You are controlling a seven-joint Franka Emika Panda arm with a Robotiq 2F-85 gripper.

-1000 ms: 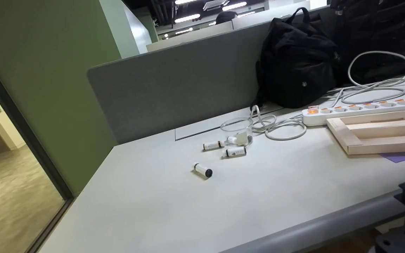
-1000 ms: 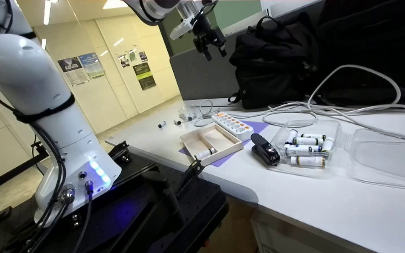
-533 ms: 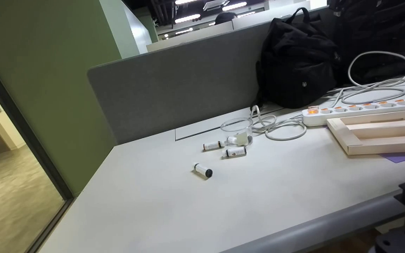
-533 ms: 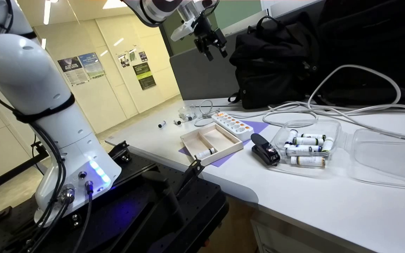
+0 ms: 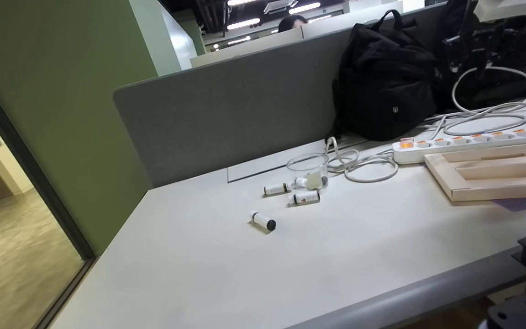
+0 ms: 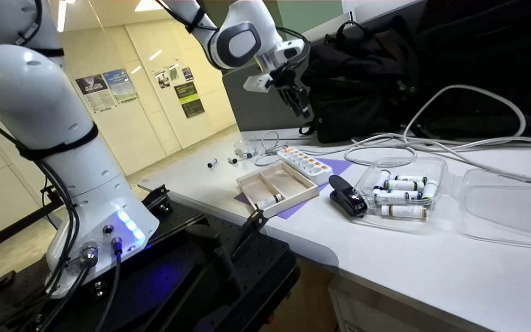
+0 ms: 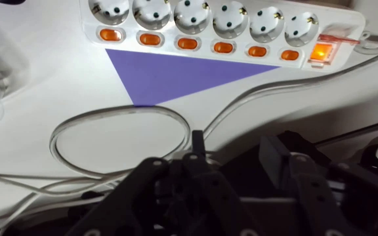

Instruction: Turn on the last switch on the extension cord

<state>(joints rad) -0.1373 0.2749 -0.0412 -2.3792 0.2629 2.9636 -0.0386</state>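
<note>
The extension cord (image 7: 208,54), a flat white strip, crosses the top of the wrist view with a row of orange switches below its sockets. A larger lit switch (image 7: 322,51) glows orange at the cable end. At the opposite end sits the last small switch (image 7: 110,34), with a bright glint on it. The strip lies behind the wooden tray in both exterior views (image 5: 468,148) (image 6: 304,163). My gripper (image 7: 234,141) hangs in the air, apart from the strip. Its jaws stand part-way open, a visible gap between them and nothing held.
Beside the strip are a pale wooden tray (image 6: 288,182), a black clip-like tool (image 6: 348,196) and a clear box (image 6: 438,168) with several white cylinders. Looped cable (image 7: 52,144) lies behind the strip. A black backpack (image 6: 355,83) stands at the back.
My arm has come down and shifted to the right in an exterior view. The gripper now shows at the top right elsewhere. Its fingers have drawn closer together.
</note>
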